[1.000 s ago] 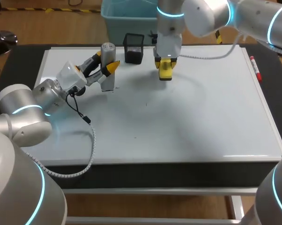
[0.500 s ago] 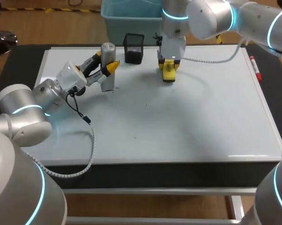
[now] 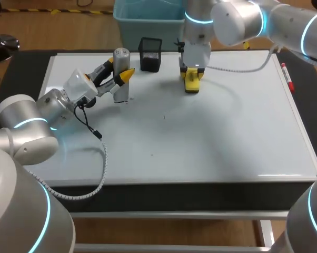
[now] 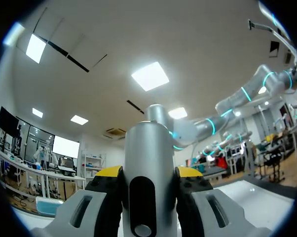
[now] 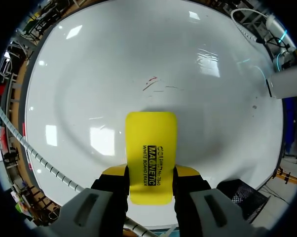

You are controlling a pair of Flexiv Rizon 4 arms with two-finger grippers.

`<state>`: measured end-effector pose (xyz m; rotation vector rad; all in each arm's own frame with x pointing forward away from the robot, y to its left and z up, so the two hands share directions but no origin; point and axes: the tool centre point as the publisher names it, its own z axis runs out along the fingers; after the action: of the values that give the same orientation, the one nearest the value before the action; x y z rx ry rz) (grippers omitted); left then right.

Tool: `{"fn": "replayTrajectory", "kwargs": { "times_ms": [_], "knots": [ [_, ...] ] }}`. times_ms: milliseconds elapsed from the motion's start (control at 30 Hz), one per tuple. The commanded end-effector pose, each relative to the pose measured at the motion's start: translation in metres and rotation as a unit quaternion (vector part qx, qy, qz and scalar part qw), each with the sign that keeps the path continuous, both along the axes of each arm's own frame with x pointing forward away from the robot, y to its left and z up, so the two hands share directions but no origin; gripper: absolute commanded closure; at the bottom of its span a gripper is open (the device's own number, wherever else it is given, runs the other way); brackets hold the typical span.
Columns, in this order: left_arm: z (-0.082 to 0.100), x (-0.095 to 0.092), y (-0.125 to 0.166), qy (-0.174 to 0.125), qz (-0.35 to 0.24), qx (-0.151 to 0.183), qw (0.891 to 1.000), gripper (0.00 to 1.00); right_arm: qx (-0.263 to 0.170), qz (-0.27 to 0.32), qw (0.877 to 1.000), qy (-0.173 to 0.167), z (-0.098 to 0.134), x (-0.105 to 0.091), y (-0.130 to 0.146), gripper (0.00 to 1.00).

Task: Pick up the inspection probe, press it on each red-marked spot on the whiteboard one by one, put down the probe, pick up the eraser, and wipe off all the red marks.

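My left end effector (image 3: 118, 69) is clamped on the inspection probe (image 3: 121, 54), both fingers squeezing its silver body, and it stands upright between them with its bottom end in the air above the whiteboard (image 3: 200, 137). My right end effector (image 5: 151, 172) is gripping the yellow eraser (image 5: 151, 143), which sticks out ahead of the fingers over the board. There's a faint red mark (image 5: 149, 82) just ahead of the eraser, and a black mesh cup (image 3: 150, 54) off to its side.
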<state>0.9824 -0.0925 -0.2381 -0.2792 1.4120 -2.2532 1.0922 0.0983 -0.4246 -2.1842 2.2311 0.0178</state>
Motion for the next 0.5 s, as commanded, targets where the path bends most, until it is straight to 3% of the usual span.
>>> {"fn": "replayTrajectory", "kwargs": {
  "times_ms": [33,300,333,400,433,500],
  "knots": [
    [0.001,0.000,0.000,0.000,0.000,0.000,1.000,1.00,-0.004,-0.001,1.000,0.003,-0.003,0.005,0.001,1.00],
    [0.001,0.000,0.000,0.000,0.000,0.000,1.000,1.00,-0.003,-0.008,1.000,0.001,-0.005,0.007,-0.003,1.00],
    [0.001,0.000,0.000,0.000,0.000,0.000,1.000,1.00,-0.003,-0.011,1.000,0.000,-0.004,0.006,-0.004,0.85],
    [0.001,0.000,0.000,0.000,0.000,0.000,1.000,1.00,0.000,-0.014,1.000,-0.005,0.000,0.008,-0.005,0.17],
    [0.001,0.000,0.000,0.000,0.000,0.000,1.000,1.00,0.001,-0.016,1.000,-0.007,0.001,0.008,-0.006,0.00],
    [0.001,0.000,0.000,0.000,0.000,0.000,1.000,1.00,0.008,-0.025,1.000,-0.014,0.007,0.010,-0.008,0.00]
  ]
}}
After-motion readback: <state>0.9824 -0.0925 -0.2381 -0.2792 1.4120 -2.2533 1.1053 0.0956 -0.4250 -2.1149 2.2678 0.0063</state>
